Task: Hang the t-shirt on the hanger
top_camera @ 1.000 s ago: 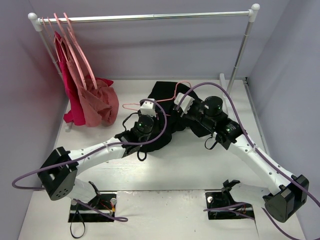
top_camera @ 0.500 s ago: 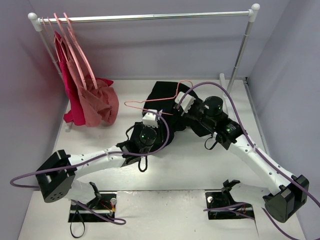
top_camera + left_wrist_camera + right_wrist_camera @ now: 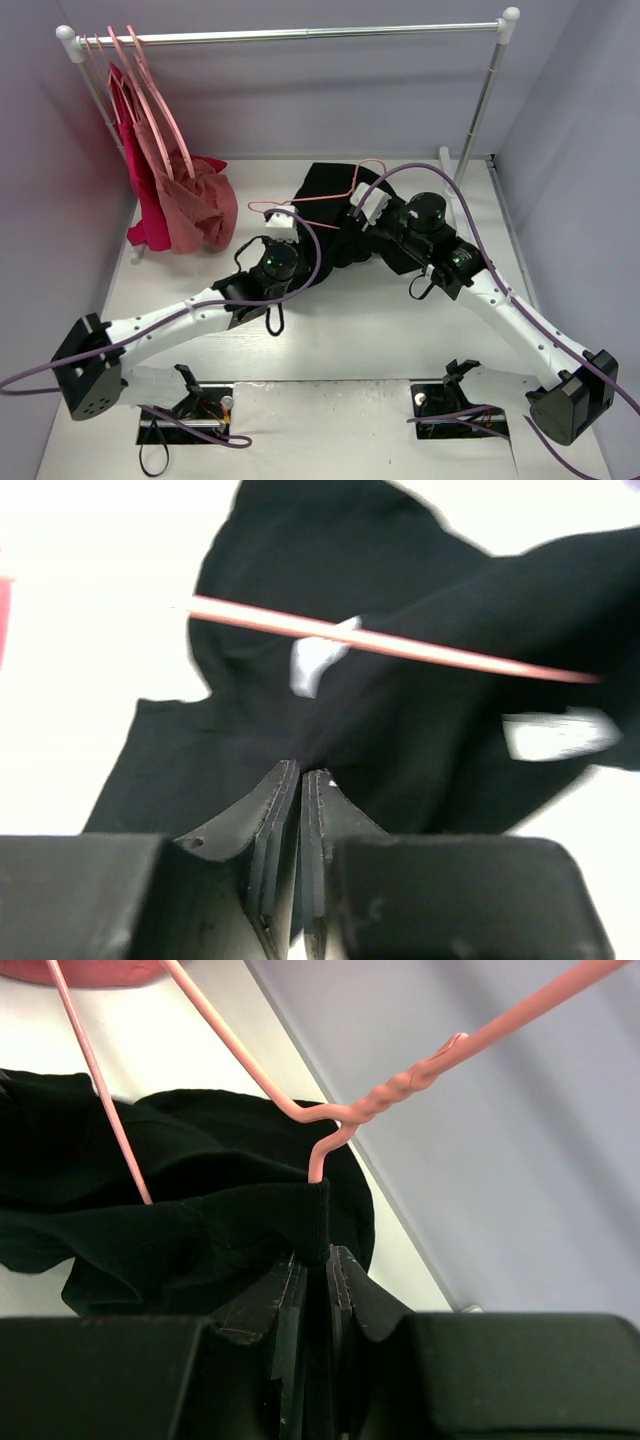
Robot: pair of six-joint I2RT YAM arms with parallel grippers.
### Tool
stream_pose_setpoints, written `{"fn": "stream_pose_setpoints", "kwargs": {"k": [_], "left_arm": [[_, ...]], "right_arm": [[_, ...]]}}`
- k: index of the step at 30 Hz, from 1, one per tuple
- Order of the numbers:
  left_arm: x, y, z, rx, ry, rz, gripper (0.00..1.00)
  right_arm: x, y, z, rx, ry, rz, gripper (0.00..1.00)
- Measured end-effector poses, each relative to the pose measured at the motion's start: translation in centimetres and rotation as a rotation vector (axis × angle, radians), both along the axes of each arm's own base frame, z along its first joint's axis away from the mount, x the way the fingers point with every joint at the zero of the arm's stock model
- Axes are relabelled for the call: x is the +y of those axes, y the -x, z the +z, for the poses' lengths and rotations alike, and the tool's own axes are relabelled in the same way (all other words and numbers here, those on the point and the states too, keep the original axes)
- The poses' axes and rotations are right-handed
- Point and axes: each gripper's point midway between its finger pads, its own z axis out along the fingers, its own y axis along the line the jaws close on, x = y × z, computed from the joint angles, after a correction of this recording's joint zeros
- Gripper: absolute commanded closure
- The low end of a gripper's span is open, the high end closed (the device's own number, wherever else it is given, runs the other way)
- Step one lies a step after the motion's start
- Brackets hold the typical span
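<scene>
The black t-shirt (image 3: 325,185) lies crumpled on the white table between the two arms. The pale-pink hanger (image 3: 310,200) slants over it, with its hook toward the back right. My right gripper (image 3: 318,1252) is shut on the ribbed collar of the t-shirt (image 3: 150,1230). The hanger's twisted neck (image 3: 350,1112) runs down into that collar. My left gripper (image 3: 302,770) has its jaws almost together, tips pinched into a fold of the t-shirt (image 3: 420,730). The hanger's bar (image 3: 400,645) crosses just beyond it. From above, the left gripper (image 3: 298,232) sits at the shirt's left edge and the right gripper (image 3: 352,216) near the collar.
A metal clothes rail (image 3: 300,33) spans the back, with its right post (image 3: 480,110) standing behind the right arm. A crimson garment (image 3: 145,215) and a rose-pink garment (image 3: 200,205) hang from pink hangers (image 3: 150,90) at the far left. Grey walls close in both sides.
The left gripper's jaws have come together at the shirt's edge. The left wrist dipped toward me, then shifted back and left. The right arm has not moved.
</scene>
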Motion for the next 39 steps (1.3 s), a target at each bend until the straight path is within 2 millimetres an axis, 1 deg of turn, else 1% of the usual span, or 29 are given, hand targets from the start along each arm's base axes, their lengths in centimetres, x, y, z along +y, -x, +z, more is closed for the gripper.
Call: {"fn": "stream_pose_setpoints", "kwargs": {"k": [3,5,7,10,15,19,25,26,28,30,31,35,38,39], "left_arm": [[-0.6,0.9,2.4,-0.024,0.077,-0.062,0.81],[-1.2,1.4,3.5,-0.032,0.117,-0.107,0.79],[-1.7,1.8,3.8,-0.028,0.134,-0.144,0.79],[-2.7,2.4,3.2,0.0,0.137,-0.202,0.78],[-3.5,2.6,2.3,0.029,0.127,-0.239,0.79],[-4.8,2.3,1.6,0.052,0.118,-0.268,0.86],[-6.9,1.6,0.6,0.085,0.099,-0.303,0.86],[-7.1,1.6,0.4,0.092,0.097,-0.31,0.85],[-7.4,1.7,-0.2,0.106,0.091,-0.322,0.79],[-7.6,1.8,-0.6,0.117,0.09,-0.334,0.76],[-7.7,1.9,-0.7,0.124,0.09,-0.34,0.71],[-8.0,2.0,-1.4,0.141,0.088,-0.344,0.68],[-8.1,1.9,-2.2,0.156,0.077,-0.341,0.65],[-8.1,1.8,-2.6,0.163,0.071,-0.34,0.65]], "right_arm": [[0.0,0.0,0.1,-0.002,-0.002,0.0,1.0],[0.0,0.0,0.1,-0.002,-0.002,0.0,1.0],[0.0,0.0,0.0,-0.001,-0.003,0.0,1.0],[0.0,0.0,0.0,0.0,-0.003,0.0,1.0],[0.0,0.0,0.0,0.001,-0.004,0.0,1.0],[0.0,0.0,0.0,0.002,-0.007,-0.001,1.0],[0.1,0.0,0.0,0.004,-0.008,-0.001,1.0],[0.1,0.0,0.0,0.004,-0.008,-0.001,1.0],[0.1,0.0,0.0,0.004,-0.008,-0.001,1.0],[0.1,0.0,0.0,0.004,-0.008,-0.001,1.0],[0.1,0.0,0.0,0.004,-0.008,-0.001,1.0],[0.1,0.0,0.0,0.004,-0.008,-0.001,1.0],[0.1,0.0,0.0,0.006,-0.01,-0.001,1.0],[0.1,0.0,0.0,0.006,-0.011,-0.001,1.0]]}}
